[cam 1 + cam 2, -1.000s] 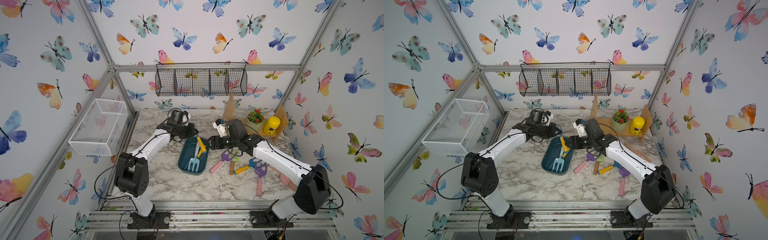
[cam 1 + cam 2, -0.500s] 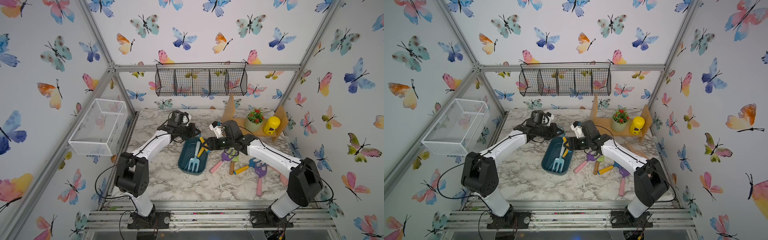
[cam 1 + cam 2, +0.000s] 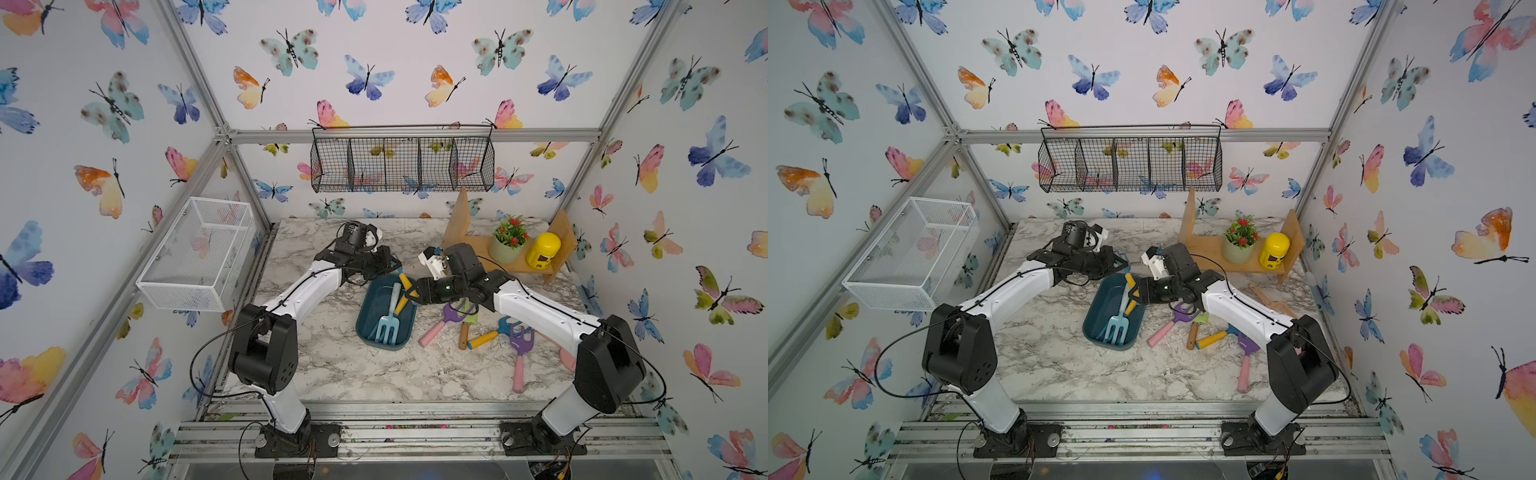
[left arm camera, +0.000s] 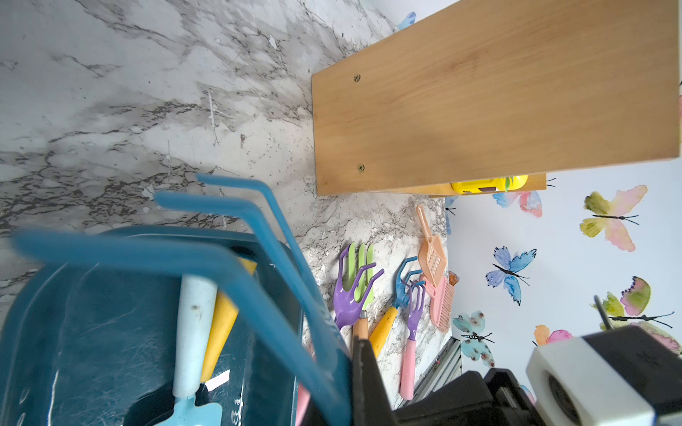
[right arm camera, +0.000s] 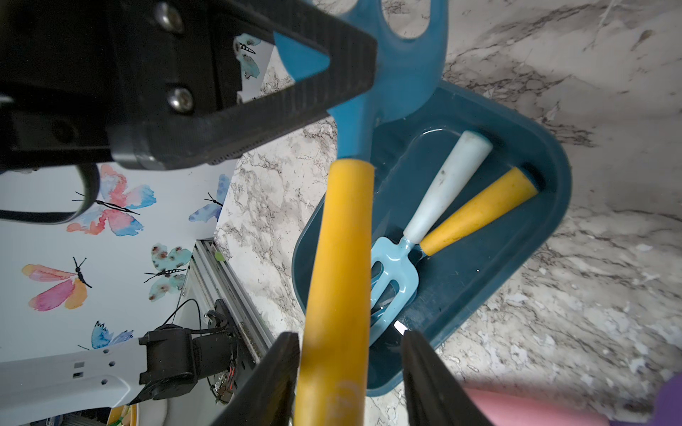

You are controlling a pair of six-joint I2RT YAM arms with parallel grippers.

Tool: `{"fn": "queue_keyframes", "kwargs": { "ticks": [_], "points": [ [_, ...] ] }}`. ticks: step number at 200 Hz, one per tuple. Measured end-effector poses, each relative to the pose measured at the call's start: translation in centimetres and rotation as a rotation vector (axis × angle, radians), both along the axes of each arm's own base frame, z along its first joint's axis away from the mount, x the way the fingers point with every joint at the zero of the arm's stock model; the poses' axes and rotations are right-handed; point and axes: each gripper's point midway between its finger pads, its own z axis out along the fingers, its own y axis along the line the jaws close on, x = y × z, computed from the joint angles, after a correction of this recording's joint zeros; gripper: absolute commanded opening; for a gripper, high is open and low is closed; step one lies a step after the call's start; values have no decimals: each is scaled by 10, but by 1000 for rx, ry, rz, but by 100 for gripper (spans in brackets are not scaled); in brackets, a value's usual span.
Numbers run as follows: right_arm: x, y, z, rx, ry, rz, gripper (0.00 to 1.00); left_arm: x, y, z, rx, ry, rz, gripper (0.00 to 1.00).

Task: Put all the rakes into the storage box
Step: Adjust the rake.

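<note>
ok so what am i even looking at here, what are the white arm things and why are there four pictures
Two white robot arms stand at the front of a marble table, each ending in a two-fingered hand. Two pictures come from two cameras high up and show the whole scene. The other two come from cameras on the arms' wrists, so they look close and tilted. On the table sits a shallow teal storage box holding a light blue fork and a yellow-handled tool. More toy garden tools lie beside it. The left hand is clamped on the blue head of the rake, by the box's rim. The right hand has its fingers either side of the rake's yellow handle, not gripping yet.
</note>
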Motion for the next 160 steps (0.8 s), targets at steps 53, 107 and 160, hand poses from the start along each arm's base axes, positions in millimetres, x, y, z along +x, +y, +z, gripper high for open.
{"fn": "queue_keyframes", "kwargs": {
  "ticks": [53, 107, 160],
  "points": [
    [-2, 0, -1, -1, 9, 1, 32, 2, 2, -1, 13, -6, 15, 0],
    [-3, 2, -4, -4, 22, 0, 24, 5, 5, -3, 29, -10, 30, 1],
    [-7, -2, -10, -37, 59, 4, 23, 7, 10, -5, 69, -61, 5, 59]
  ]
}}
